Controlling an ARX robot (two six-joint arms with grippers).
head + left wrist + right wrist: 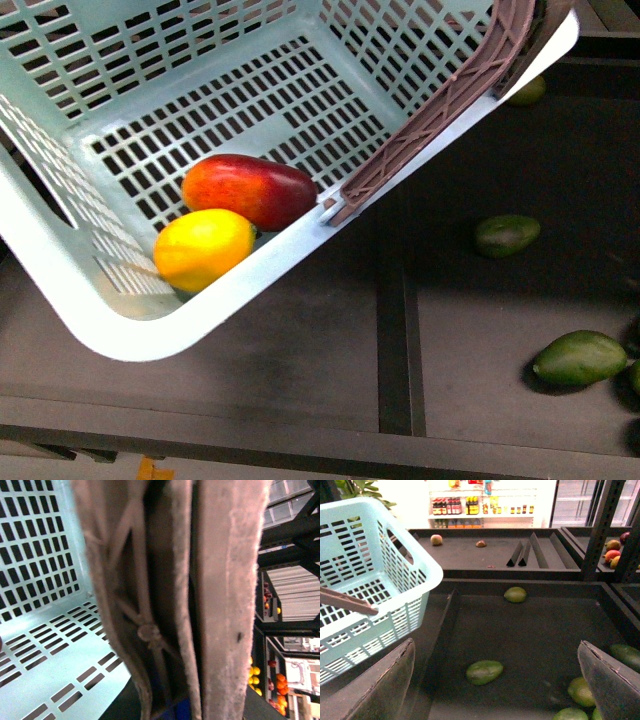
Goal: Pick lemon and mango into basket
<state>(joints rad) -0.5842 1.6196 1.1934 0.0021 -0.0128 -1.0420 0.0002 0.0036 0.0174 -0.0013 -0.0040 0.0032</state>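
The light blue-green basket [130, 330] hangs tilted in the front view, lifted off the dark shelf. A yellow lemon [203, 247] and a red-orange mango [250, 190] lie together in its low corner. My left gripper [192, 630] is shut on the basket's brown handle [440, 110]; the handle fills the left wrist view, with lattice wall [35, 555] behind. My right gripper [497, 680] stands open over the shelf, nothing between its fingers [607, 680]. The basket [375, 585] also shows to one side of it.
Dark green oval fruits [507, 234] [580, 358] lie on the black shelf [300, 360], with more [484, 672] [515, 594] below the right gripper. A raised divider [395, 330] splits the shelf. Farther shelves hold other fruit [612, 555].
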